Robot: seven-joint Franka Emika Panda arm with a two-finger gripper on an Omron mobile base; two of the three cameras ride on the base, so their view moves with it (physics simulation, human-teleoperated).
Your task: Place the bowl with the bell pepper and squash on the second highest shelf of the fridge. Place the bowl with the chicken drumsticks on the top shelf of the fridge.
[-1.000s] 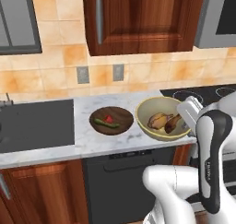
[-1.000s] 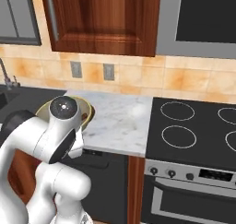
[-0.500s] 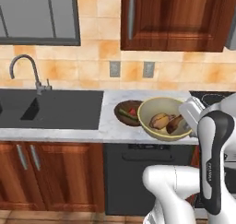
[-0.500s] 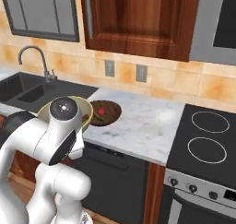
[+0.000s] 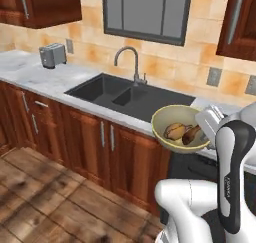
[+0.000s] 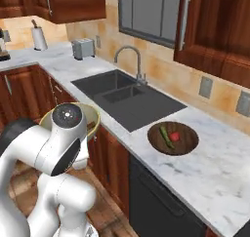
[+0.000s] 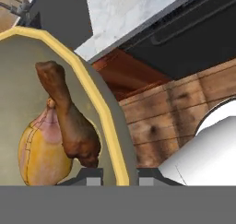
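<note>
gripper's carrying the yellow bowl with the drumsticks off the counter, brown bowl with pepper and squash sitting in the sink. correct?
One error: the brown bowl with the bell pepper and squash sits on the marble counter right of the sink, as the right base view shows. The gripper does carry the yellow bowl with the chicken drumsticks.

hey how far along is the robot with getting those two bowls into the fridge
Done: nothing is shelved yet.

In hand: the gripper is shut on the rim of the yellow bowl holding the chicken drumsticks, carried off the counter in front of the sink.

Left: the brown bowl with the squash and bell pepper sits on the counter. Both bowls still need placing on their fridge shelves.
</note>
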